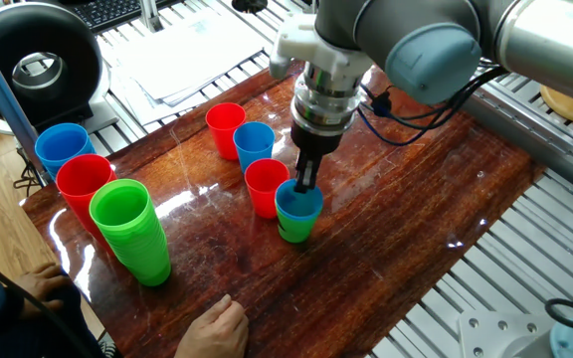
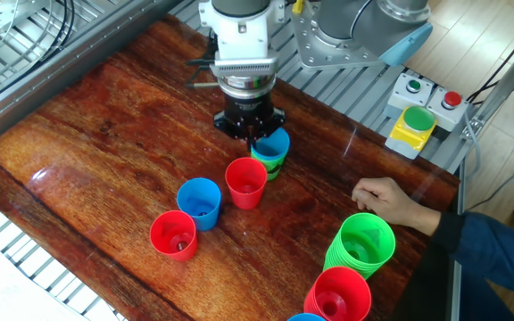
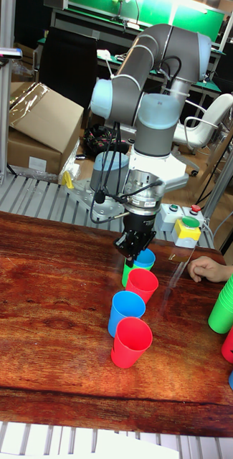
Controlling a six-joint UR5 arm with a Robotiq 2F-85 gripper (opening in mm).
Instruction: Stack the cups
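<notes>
My gripper (image 1: 306,181) (image 2: 255,138) (image 3: 135,252) is shut on the near rim of a blue cup (image 1: 299,204) (image 2: 273,143) (image 3: 145,259), one finger inside it and one outside. That cup is nested in the light green cup (image 1: 294,233) (image 2: 270,165) (image 3: 126,274), and only a thin band of its blue wall shows above the green. Beside this pair, a red cup (image 1: 265,186) (image 2: 245,182) (image 3: 142,285), a blue cup (image 1: 255,142) (image 2: 199,201) (image 3: 126,313) and another red cup (image 1: 226,127) (image 2: 175,235) (image 3: 132,342) stand upright in a row.
A tall green pile (image 1: 132,231) (image 2: 362,242), a red pile (image 1: 82,186) (image 2: 337,294) and a blue pile (image 1: 62,147) stand at one end of the wooden table (image 1: 416,199). A person's hand (image 1: 212,326) (image 2: 387,198) rests near that end. A button box (image 2: 410,120) sits beyond the edge.
</notes>
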